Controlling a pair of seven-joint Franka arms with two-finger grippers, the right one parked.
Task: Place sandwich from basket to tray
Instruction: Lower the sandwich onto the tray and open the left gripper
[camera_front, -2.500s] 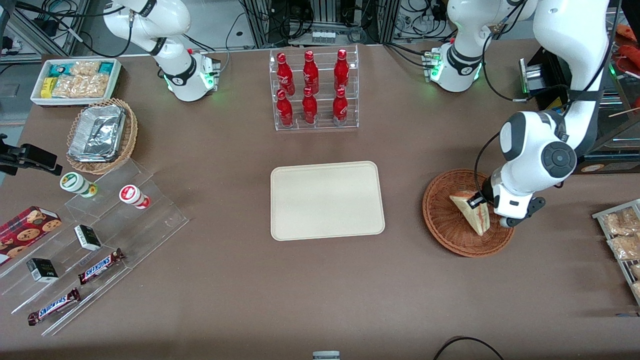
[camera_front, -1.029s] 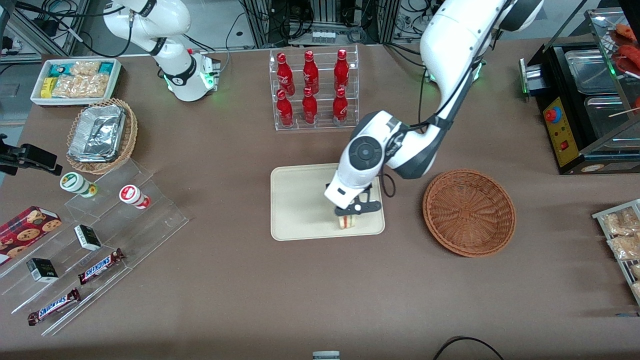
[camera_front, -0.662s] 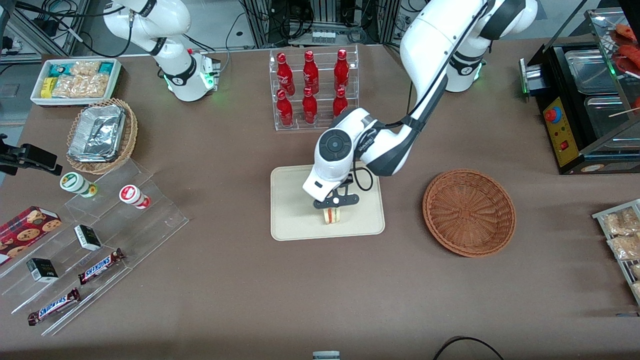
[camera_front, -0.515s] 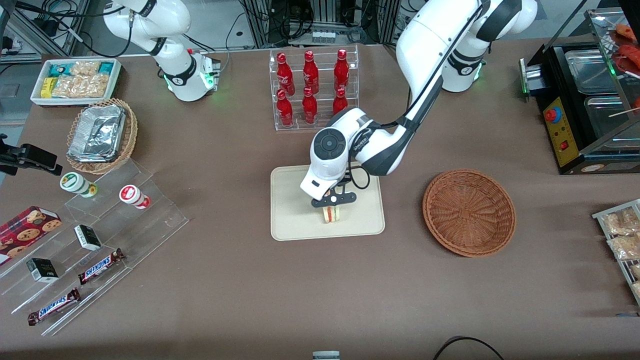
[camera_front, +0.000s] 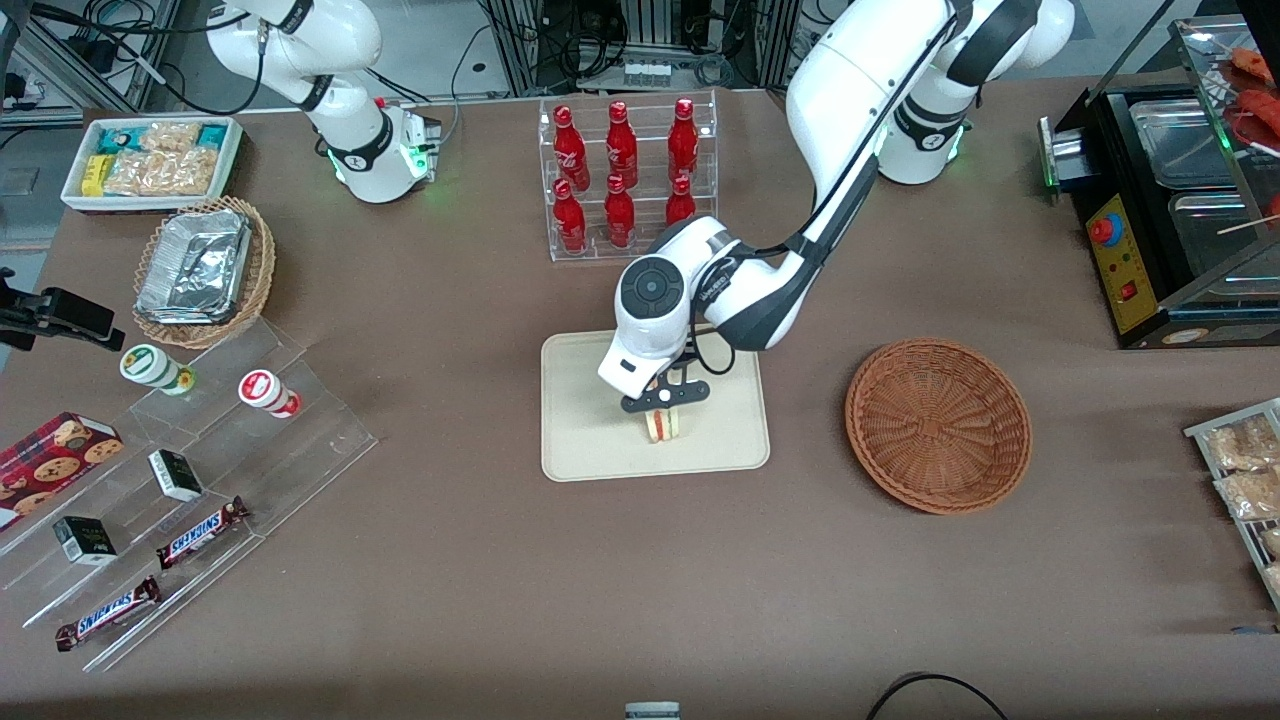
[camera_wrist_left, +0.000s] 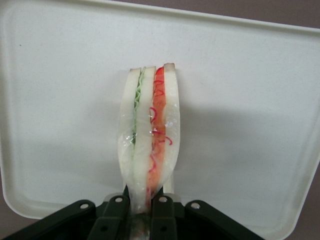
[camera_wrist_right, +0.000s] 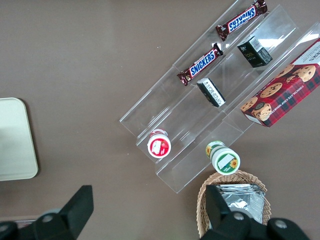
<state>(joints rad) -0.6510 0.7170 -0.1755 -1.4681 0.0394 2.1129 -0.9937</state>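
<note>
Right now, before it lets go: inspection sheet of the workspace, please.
Surface: brown table, no spills seen.
Sandwich: held cut edge up over the tray, whether it touches cannot be told.
Tray: nothing else on it.
Basket: empty, beside the tray toward the working arm's end.
Gripper: over the tray, shut on the sandwich's thin end.
Clutter: rack of red bottles farther from the camera than the tray; tan basket of foil containers, snack box, acrylic steps with Snickers bars toward the parked arm's end.
Cables: black loop at the table's near edge.
Surroundings: black appliance at the working arm's end.
</note>
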